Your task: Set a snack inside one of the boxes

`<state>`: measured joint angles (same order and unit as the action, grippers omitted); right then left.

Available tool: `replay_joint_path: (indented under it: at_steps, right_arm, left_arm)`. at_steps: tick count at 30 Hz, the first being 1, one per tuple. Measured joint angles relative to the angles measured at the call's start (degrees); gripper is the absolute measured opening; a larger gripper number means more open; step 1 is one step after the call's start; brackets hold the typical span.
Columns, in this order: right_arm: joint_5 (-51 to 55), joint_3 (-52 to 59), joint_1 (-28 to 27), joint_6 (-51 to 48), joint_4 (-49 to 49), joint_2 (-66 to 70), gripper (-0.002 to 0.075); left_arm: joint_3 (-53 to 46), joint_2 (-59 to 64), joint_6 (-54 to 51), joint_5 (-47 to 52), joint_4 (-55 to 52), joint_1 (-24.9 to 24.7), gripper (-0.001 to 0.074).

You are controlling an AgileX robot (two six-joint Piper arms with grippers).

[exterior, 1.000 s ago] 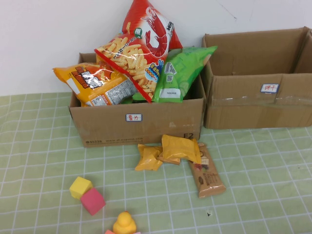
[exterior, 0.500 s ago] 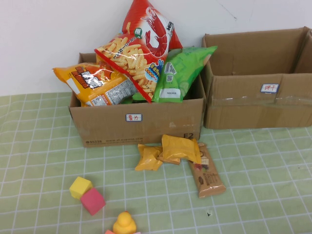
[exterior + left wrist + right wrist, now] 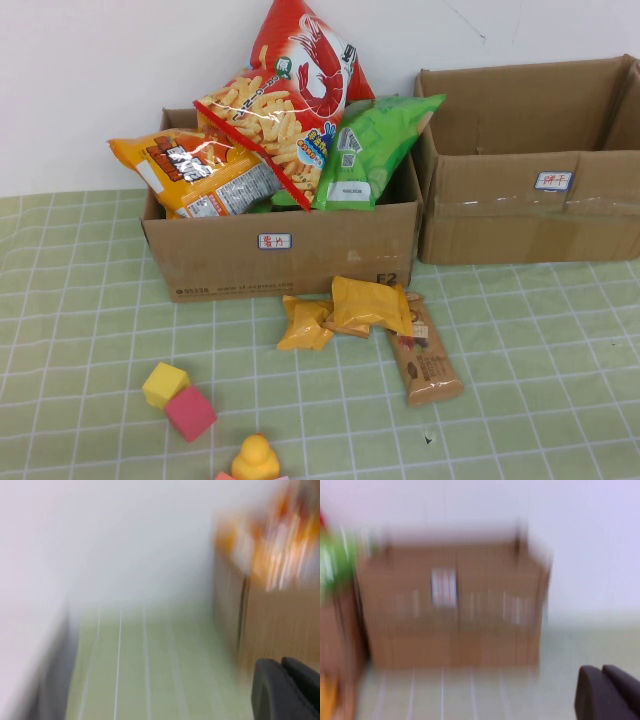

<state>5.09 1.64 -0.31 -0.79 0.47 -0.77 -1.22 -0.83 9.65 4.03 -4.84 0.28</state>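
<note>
Two yellow snack packets (image 3: 368, 303) (image 3: 305, 322) and a brown snack bar (image 3: 424, 355) lie on the green checked cloth in front of the left cardboard box (image 3: 280, 255), which is heaped with chip bags. The right cardboard box (image 3: 530, 210) stands beside it with its top open. Neither gripper shows in the high view. My left gripper (image 3: 280, 662) is shut and empty, high over the cloth beside the left box (image 3: 280, 620). My right gripper (image 3: 601, 669) is shut and empty, facing the right box (image 3: 455, 605) from a distance.
A yellow cube (image 3: 165, 384), a pink cube (image 3: 190, 413) and a yellow duck (image 3: 256, 460) lie at the front left of the cloth. A white wall rises behind the boxes.
</note>
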Motion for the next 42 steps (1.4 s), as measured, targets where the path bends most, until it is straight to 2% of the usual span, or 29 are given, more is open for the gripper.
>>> replay_joint_path:
  at_steps: [5,9,12,15,19,23,27,30,35,39,42]
  right_arm:
    - [-21.26,0.00,0.00,0.00,0.00,0.00,-0.0002]
    - [-38.35,0.00,0.00,1.92,0.00,0.00,-0.0002]
    - [-49.42,0.00,0.00,5.74,0.00,-0.04,-0.0002]
    - [-54.34,0.00,0.00,8.85,0.12,-0.13,-0.0002]
    - [-54.94,0.00,0.00,10.10,0.41,-0.13,-0.0002]
    - [-53.52,-1.43,0.00,6.30,4.73,-0.13,-0.0002]
    - [-46.69,-8.85,0.00,1.22,10.31,-0.13,-0.0002]
    - [-37.06,-15.08,0.00,-3.92,11.75,-0.13,-0.0002]
    - [-14.05,-26.77,0.00,-12.35,16.57,2.40,-0.0002]
    - [-0.19,-32.39,0.00,-15.77,17.99,9.91,-0.0002]
    - [6.09,-33.51,0.00,-16.64,18.26,15.93,-0.0002]
  left_arm:
    - [0.00,0.00,0.00,-26.30,-0.23,0.00,-0.0003]
    - [0.00,0.00,0.00,-42.74,-0.50,0.00,-0.0003]
    - [0.00,0.00,0.00,-51.31,-0.64,0.00,-0.0003]
    - [0.00,0.00,0.00,-57.50,-0.64,0.00,-0.0003]
    - [0.00,-0.03,-0.57,-61.28,0.25,0.00,-0.0003]
    - [0.86,-0.13,-2.11,-54.58,1.60,0.00,-0.0003]
    - [9.63,-0.13,-2.37,-35.38,1.60,0.00,-0.0003]
    - [18.60,0.22,-2.75,-19.20,1.41,0.00,-0.0003]
    - [31.39,6.63,-2.79,4.05,1.41,0.00,-0.0003]
    - [35.22,14.52,-2.88,17.53,1.41,0.00,-0.0003]
    - [35.18,20.42,-2.88,24.45,1.51,0.00,-0.0003]
